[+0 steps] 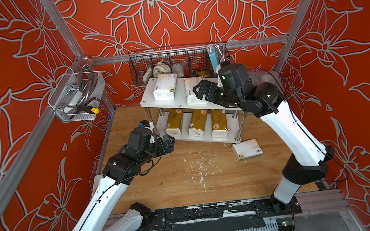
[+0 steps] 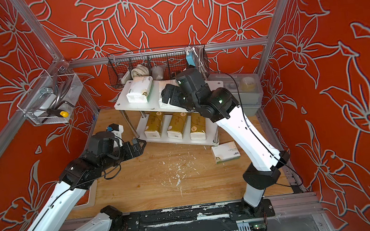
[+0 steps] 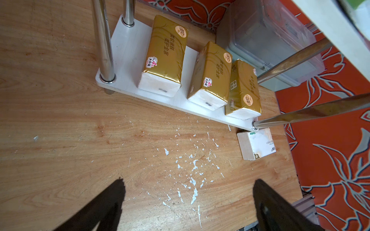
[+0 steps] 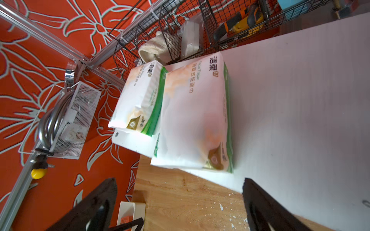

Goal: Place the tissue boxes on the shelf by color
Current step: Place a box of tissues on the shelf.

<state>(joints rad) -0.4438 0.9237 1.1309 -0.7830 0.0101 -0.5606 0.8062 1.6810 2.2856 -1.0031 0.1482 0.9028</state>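
The two-tier shelf [image 1: 147,96] is standing at the wooden tabletop's [image 1: 186,180] back edge. One white tissue pack [image 1: 165,86] and a second white pack [image 1: 189,82] are lying side by side on its top board, long axes running back to front. Three gold tissue packs [image 1: 174,122] [image 1: 197,122] [image 1: 218,123] are lying likewise on the lower board, white ends facing its front edge. A third white pack [image 1: 247,149] is lying on the tabletop by the shelf's front right post, long axis along the shelf's front edge. The right gripper [image 1: 198,92] is hovering over the top board at the second white pack, jaws apart and empty. The left gripper [image 1: 169,141] is hovering off the shelf's front left corner, jaws apart too.

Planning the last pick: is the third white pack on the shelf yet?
Off. The white pack lies on the tabletop beside the shelf.
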